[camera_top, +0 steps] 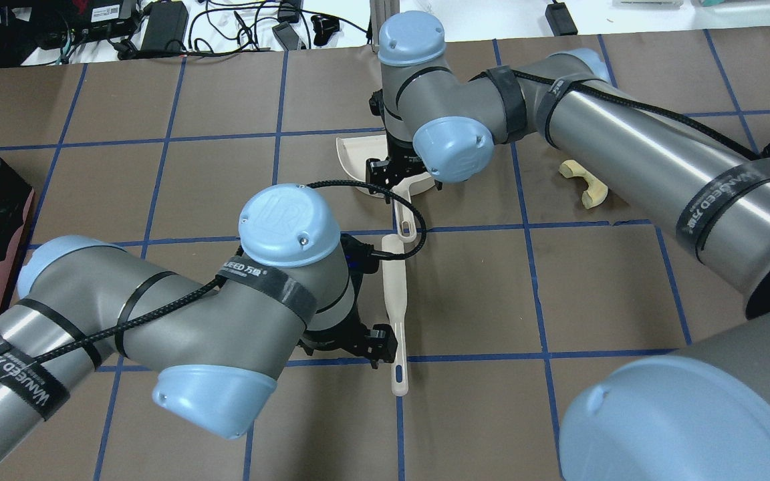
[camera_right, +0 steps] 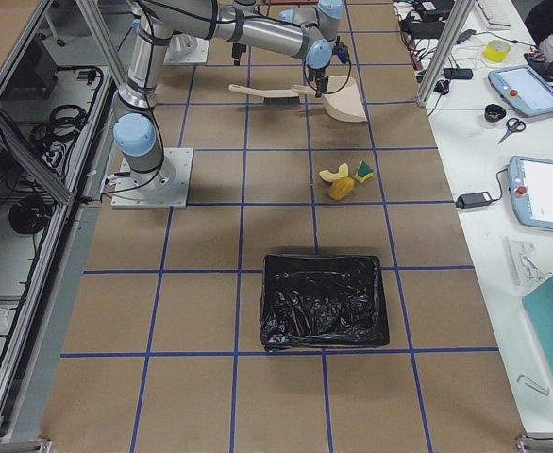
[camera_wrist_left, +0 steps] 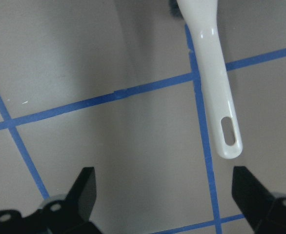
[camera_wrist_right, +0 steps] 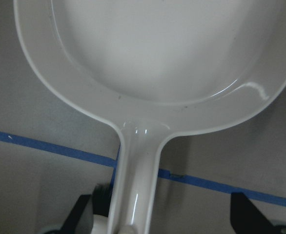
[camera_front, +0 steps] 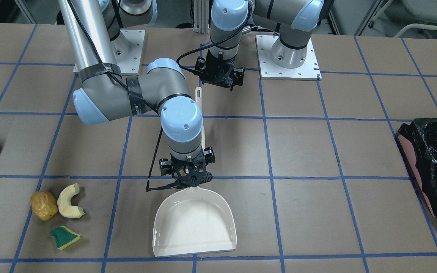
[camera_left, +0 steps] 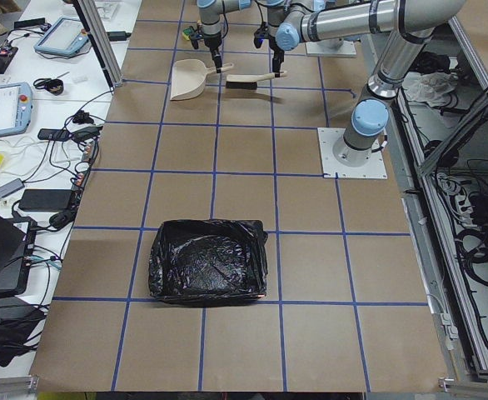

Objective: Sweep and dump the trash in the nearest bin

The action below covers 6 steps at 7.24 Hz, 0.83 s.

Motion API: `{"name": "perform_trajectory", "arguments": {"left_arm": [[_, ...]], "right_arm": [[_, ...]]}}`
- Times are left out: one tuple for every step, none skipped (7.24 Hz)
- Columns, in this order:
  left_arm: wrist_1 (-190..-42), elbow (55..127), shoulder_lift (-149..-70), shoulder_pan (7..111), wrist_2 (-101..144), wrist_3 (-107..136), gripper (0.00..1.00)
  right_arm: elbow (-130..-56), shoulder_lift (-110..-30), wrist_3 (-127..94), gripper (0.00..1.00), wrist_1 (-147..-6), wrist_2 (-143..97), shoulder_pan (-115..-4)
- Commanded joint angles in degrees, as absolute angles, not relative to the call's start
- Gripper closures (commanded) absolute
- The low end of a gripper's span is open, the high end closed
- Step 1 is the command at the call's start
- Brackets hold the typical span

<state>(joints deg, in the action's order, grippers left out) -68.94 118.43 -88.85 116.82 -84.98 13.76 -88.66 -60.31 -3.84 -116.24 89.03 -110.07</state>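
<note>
The trash lies together near the table's front: a brown-orange lump (camera_front: 44, 205), a pale yellow crescent (camera_front: 70, 201) and a green-and-yellow sponge chunk (camera_front: 65, 237). The black bin (camera_right: 322, 260) stands beyond them at the robot's right end. My right gripper (camera_front: 188, 178) is open, its fingers (camera_wrist_right: 83, 210) wide on either side of the white dustpan's (camera_front: 194, 223) handle. My left gripper (camera_front: 220, 84) is open over the tip of the white brush's handle (camera_wrist_left: 220, 112), which lies flat on the table, not between the fingers.
A pink bin with a crinkly black bag (camera_front: 433, 167) stands at the robot's left end. The brush (camera_top: 396, 314) lies lengthwise behind the dustpan handle. Monitors, cables and tablets lie on side benches off the table.
</note>
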Motion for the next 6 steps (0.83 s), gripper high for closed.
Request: {"name": "perform_trajectory", "arguments": {"left_arm": [[-63.9, 118.5, -92.3, 120.1, -84.8, 17.6, 0.02], [-60.0, 119.7, -93.9, 120.8, -84.8, 17.8, 0.02], [-56.6, 121.4, -95.4, 121.4, -84.7, 19.1, 0.02], [-54.4, 122.7, -96.3, 122.2, -83.7, 19.6, 0.02], [-54.1, 123.0, -97.0, 122.9, -83.7, 19.8, 0.02], [-54.1, 123.0, -97.5, 123.4, -83.7, 20.2, 0.03]], "right_arm": [[-91.2, -61.8, -3.6, 0.01, -118.0, 89.3, -111.0], [-92.0, -62.1, -3.6, 0.09, -117.9, 89.4, -111.0], [-92.8, -62.1, -3.8, 0.18, -117.9, 89.2, -111.0], [-93.4, -62.2, -4.2, 0.22, -118.0, 88.9, -111.0], [-93.5, -62.1, -4.3, 0.22, -118.0, 89.0, -111.0], [-93.4, -62.2, -4.2, 0.27, -118.1, 89.0, -111.0]]}}
